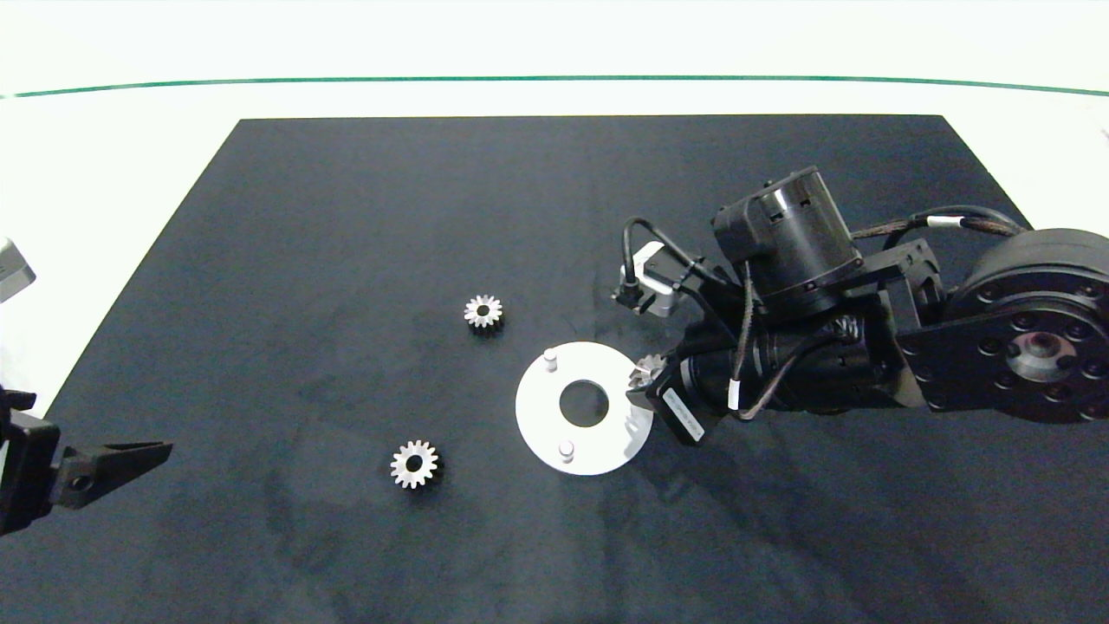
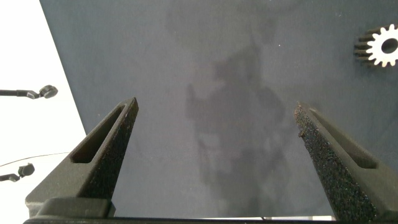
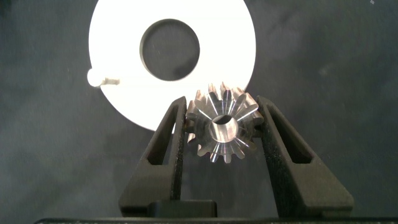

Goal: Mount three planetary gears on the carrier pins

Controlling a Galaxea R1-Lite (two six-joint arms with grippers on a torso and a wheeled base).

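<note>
**A:** Head view first, big stuff down. Black mat (image 1: 346, 260) covers most of the white table (image 1: 130, 156). Right arm reaches in over the mat w/ the right gripper (image 3: 221, 134) at the right-hand edge of the white disc (image 1: 541, 407). Why there?

**B:** Prob. lining up for a pin. It's clamped on one gear (image 3: 224, 130), fingers closed against the teeth on both sides. Gear's tilted, bore facing the wrist cam, so I'd guess it needs levelling before it'll drop onto a peg.

**A:** Left side?

**B:** Left gripper (image 2: 214, 134) parked at the mat's edge, far from the disc, fingers spread wide, nothing between them. Idle, keeps out of the way imo.

**A:** Carrier pins?

**B:** Two show in head view, far pin (image 1: 550, 355) and near pin (image 1: 566, 449), both bare. Third is hidden by the gripper, can't tell its state.

**A:** Other gears?

**B:** Two lie flat on the mat, apart from the disc: far gear (image 1: 483, 311), near gear (image 1: 414, 464). None installed that I can see.

**A:** Looks?

**B:** Small, silver, shiny machined teeth, dark round bore. Metal, so firm grip, no give.
</note>
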